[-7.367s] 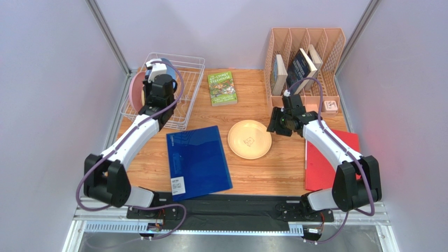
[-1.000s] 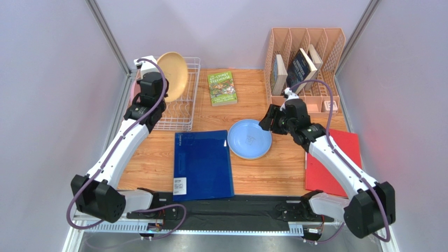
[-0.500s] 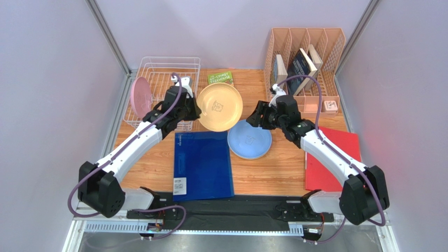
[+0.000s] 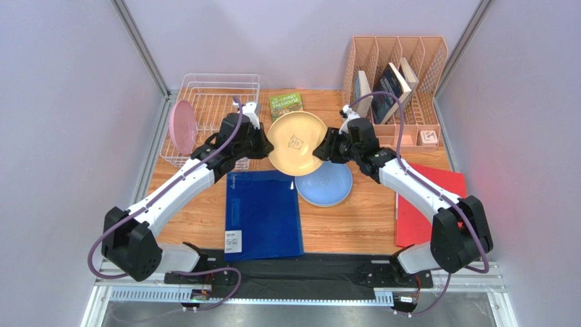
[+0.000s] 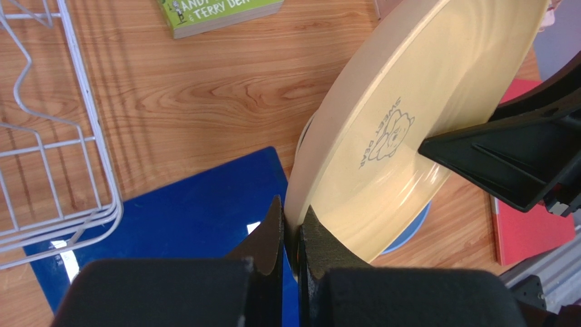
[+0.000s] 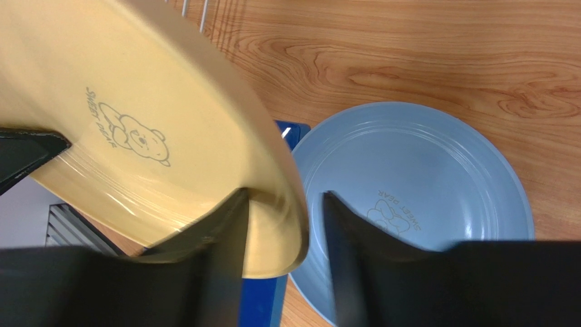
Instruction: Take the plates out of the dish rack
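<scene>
My left gripper is shut on the left rim of a pale yellow plate, which it holds tilted in the air above the table's middle. In the left wrist view its jaws pinch the plate's edge. My right gripper is open, with its jaws on either side of the plate's opposite rim and a gap still showing in the right wrist view. A light blue plate lies flat on the table below. A pink plate stands at the left end of the white wire dish rack.
A blue folder lies in front of the rack, partly under the held plate. A green book lies at the back. A red folder is at the right. A peach organiser with books stands at the back right.
My left arm has carried the yellow plate from above the rack rightward to the middle. My right gripper has moved left and now straddles the plate's right rim.
</scene>
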`<state>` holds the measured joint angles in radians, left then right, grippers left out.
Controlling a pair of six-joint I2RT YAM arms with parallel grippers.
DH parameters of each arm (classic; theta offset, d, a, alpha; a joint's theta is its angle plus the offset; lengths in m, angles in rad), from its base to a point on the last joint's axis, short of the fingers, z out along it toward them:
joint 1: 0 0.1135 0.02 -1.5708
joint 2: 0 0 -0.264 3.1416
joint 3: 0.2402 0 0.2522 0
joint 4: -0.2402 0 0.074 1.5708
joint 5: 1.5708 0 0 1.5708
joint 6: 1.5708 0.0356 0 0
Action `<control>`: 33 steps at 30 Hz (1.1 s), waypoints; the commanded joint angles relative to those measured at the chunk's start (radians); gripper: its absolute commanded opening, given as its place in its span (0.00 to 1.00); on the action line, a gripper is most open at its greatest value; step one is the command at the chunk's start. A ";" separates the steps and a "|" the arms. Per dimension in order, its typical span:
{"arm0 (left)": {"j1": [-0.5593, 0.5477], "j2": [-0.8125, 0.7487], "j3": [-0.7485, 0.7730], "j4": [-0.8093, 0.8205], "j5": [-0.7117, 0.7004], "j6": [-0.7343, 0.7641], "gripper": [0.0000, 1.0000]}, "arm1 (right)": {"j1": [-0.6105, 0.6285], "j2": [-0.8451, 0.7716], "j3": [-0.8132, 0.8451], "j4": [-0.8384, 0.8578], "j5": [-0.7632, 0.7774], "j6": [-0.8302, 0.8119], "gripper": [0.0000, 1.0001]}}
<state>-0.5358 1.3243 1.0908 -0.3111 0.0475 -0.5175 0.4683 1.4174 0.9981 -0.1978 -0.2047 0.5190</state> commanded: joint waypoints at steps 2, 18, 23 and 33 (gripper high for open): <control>-0.007 -0.037 -0.003 0.060 0.028 0.005 0.00 | 0.001 0.012 0.059 0.008 0.022 -0.008 0.17; -0.006 -0.148 0.003 -0.034 -0.599 0.240 1.00 | -0.103 -0.176 -0.024 -0.293 0.180 -0.022 0.00; -0.003 -0.171 -0.008 0.016 -0.779 0.335 1.00 | -0.106 -0.187 -0.047 -0.390 0.171 -0.033 0.00; 0.115 -0.197 -0.062 0.044 -0.848 0.369 1.00 | -0.106 -0.137 -0.087 -0.388 0.035 -0.022 0.04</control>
<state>-0.4660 1.1614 1.0416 -0.2916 -0.7513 -0.1730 0.3592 1.2724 0.9123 -0.6132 -0.0864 0.4995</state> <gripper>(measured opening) 0.993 0.043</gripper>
